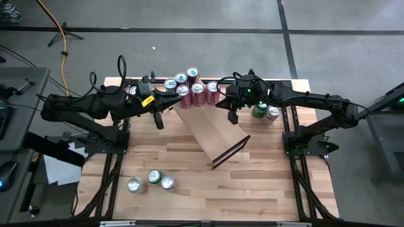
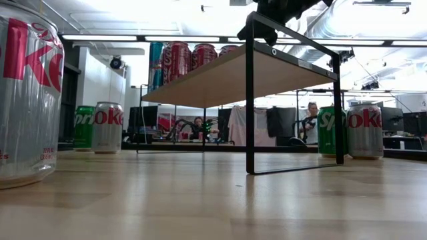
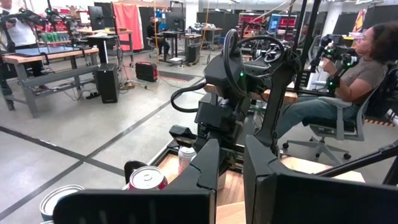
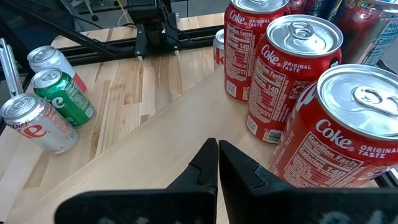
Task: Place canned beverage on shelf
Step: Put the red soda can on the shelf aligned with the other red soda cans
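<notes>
The pale-wood shelf stands slantwise mid-table on its thin black frame. Several upright cans, mostly red Coke, stand on its far end; they also show in the right wrist view and the low view. My right gripper is shut and empty, low over the plank beside the red cans, at the shelf's right edge. My left gripper is open and empty at the shelf's far left, facing the right arm.
A green can and a silver can stand on the table right of the shelf. Three more cans stand near the front left. A seated person shows beyond the table. Bare tabletop lies at the front right.
</notes>
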